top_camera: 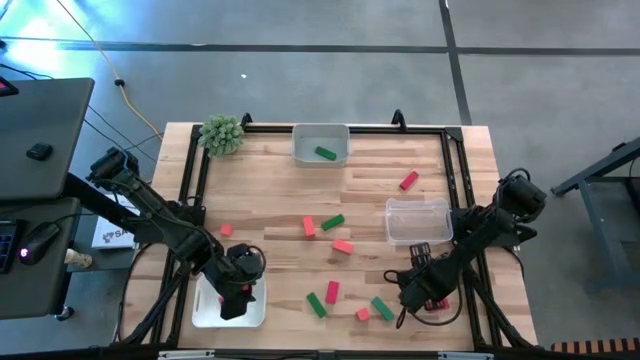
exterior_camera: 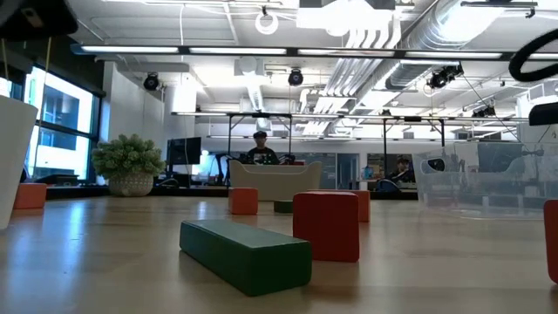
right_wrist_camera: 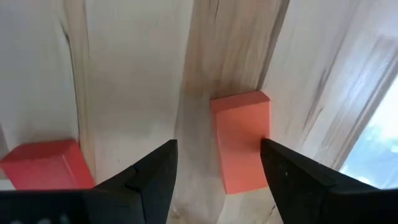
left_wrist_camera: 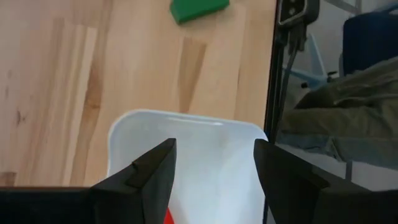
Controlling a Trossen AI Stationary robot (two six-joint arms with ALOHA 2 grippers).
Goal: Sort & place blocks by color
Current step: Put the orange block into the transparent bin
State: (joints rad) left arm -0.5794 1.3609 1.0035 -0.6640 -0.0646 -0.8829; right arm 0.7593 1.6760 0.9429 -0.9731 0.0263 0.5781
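The left gripper [top_camera: 236, 292] sits at the lower left of the overhead frame, directly over a white tray [top_camera: 206, 312] near the table's front edge. Its wrist camera shows the 2 dark fingers [left_wrist_camera: 149, 174] spread apart with nothing between them – the white tray [left_wrist_camera: 205, 149] lies below, and a sliver of red shows at the bottom edge between the fingers, too little to say what it is.

The right gripper [top_camera: 425, 283] is at the lower right of the overhead frame, low over the wooden table [top_camera: 270, 195]. Its fingers [right_wrist_camera: 155, 174] also stand apart, straddling an orange-coral block [right_wrist_camera: 241, 140] that lies just beside the right-hand finger in that picture, not clamped, and a red block [right_wrist_camera: 43, 165] lies at the lower left.

The other blocks are scattered over the table's middle and lower part – a green block [top_camera: 333, 222] beside a coral block [top_camera: 309, 227] at centre, with more red and green ones below. 1 green piece [top_camera: 325, 153] lies in the grey tray [top_camera: 303, 148] at top centre. A clear tray [top_camera: 418, 220] stands at right, a spiky green plant [top_camera: 221, 133] at the upper left corner.
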